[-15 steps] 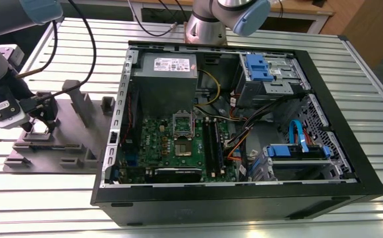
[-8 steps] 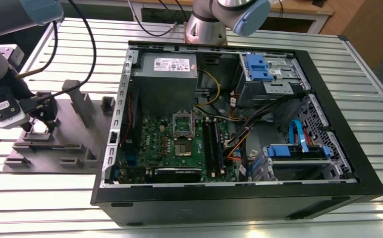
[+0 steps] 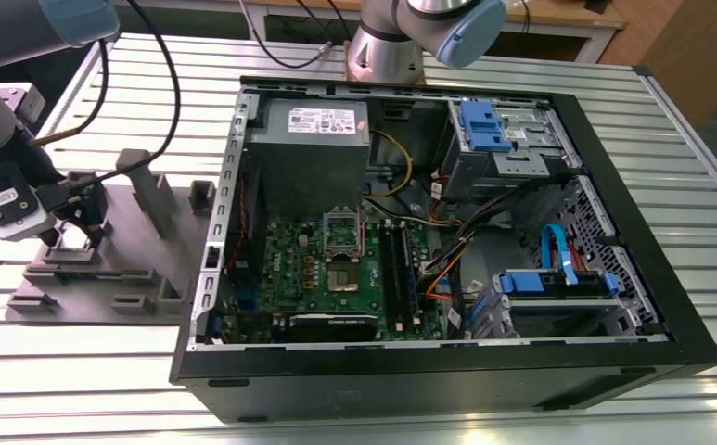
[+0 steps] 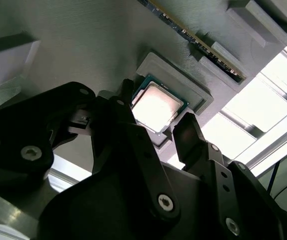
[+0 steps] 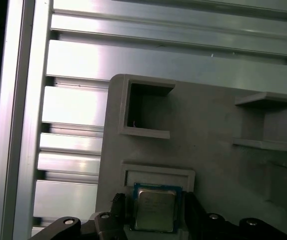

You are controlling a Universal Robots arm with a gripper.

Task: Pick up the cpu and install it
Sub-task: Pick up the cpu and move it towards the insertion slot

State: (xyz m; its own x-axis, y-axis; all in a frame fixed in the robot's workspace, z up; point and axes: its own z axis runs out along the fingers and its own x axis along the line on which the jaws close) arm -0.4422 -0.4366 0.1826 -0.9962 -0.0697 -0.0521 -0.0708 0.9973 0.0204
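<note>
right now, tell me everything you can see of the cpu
The cpu is a small, flat, square chip with a silvery-grey metal top that carries faint print and catches the light. A thin bluish-green rim runs around it. In both wrist views it lies flat, top up, seated against a raised grey frame on the grey fixture plate, which rests on the slatted metal table. The pincer is lowered around it, but I cannot tell whether it touches the chip. Nothing rests on top of it.

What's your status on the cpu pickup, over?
Claw open, astride the cpu. Chip seated in grey holder, not lifted. Holder's raised rim close beside it.
</note>
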